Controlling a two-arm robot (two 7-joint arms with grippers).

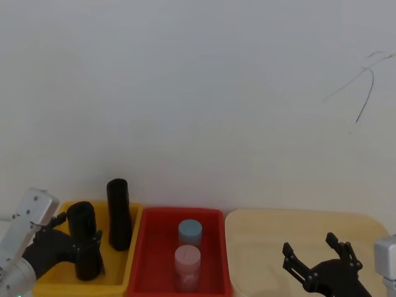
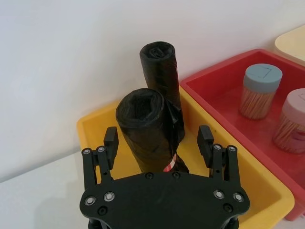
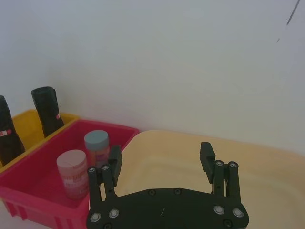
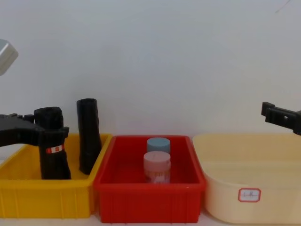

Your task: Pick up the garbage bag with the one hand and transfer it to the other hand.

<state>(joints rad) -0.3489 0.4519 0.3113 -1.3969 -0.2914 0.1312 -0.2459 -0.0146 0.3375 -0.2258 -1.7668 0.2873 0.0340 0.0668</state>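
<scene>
The garbage bag [image 2: 143, 119], a thick black roll with a red-and-white label band, stands upright at the near left of the yellow bin [image 1: 62, 281]. My left gripper [image 2: 158, 136] is open around its upper part, one finger on each side, the right finger clearly apart from it. From the chest view the label [image 4: 55, 149] shows just below the left gripper [image 4: 44, 127]. A second black roll [image 1: 117, 213] stands behind it, leaning at the bin's far right. My right gripper [image 1: 309, 244] hovers open and empty over the cream tub [image 1: 266, 226].
A red bin [image 1: 148, 247] between the yellow bin and the cream tub holds a blue-lidded jar [image 1: 190, 232] and a pink-lidded jar [image 1: 187, 263]. A white wall rises close behind all three containers.
</scene>
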